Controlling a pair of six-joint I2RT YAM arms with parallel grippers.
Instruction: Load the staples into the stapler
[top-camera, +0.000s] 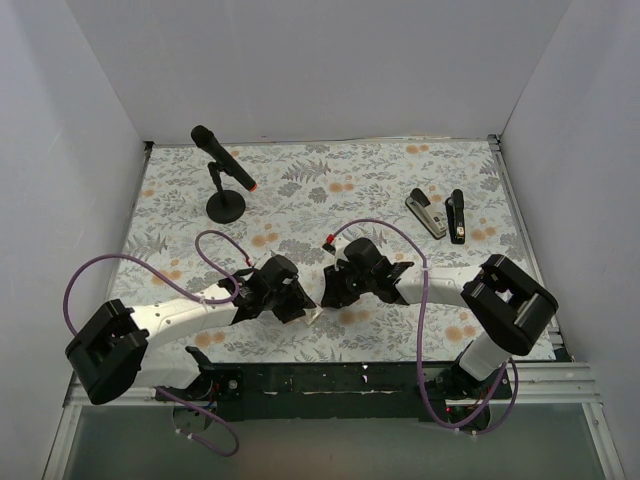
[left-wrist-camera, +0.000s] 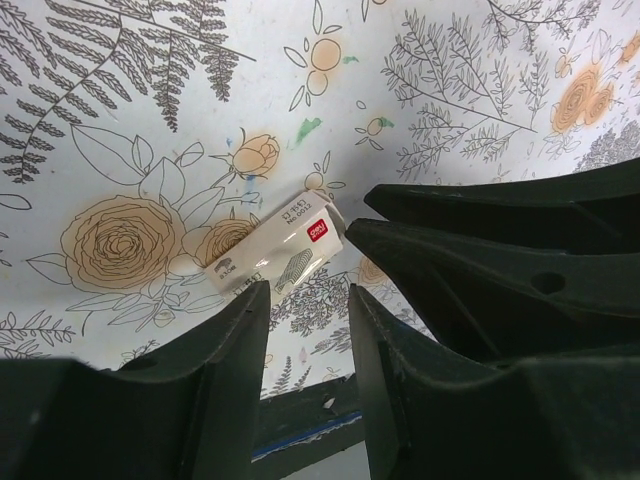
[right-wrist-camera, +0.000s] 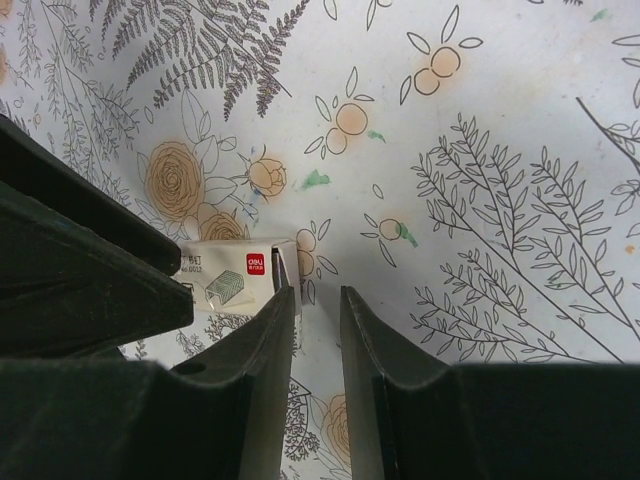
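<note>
The staples' small whitish box (left-wrist-camera: 280, 255) lies flat on the flowered cloth between my two grippers, red logo up. Its end flap (right-wrist-camera: 286, 266) stands open. My left gripper (left-wrist-camera: 305, 295) is open a little, with nothing between its fingers; the box lies just past its left fingertip. My right gripper (right-wrist-camera: 315, 297) is also narrowly open and empty, its left fingertip touching or just short of the box's open end. In the top view the two grippers (top-camera: 300, 303) (top-camera: 332, 288) meet nose to nose near the table's front. The stapler (top-camera: 428, 215) lies far right, its black top arm (top-camera: 457, 215) swung open.
A black microphone (top-camera: 222, 160) on a round stand (top-camera: 225, 208) stands at the back left. White walls close in the table on three sides. Purple cables loop over both arms. The table's front edge (left-wrist-camera: 300, 425) is close behind the left fingers.
</note>
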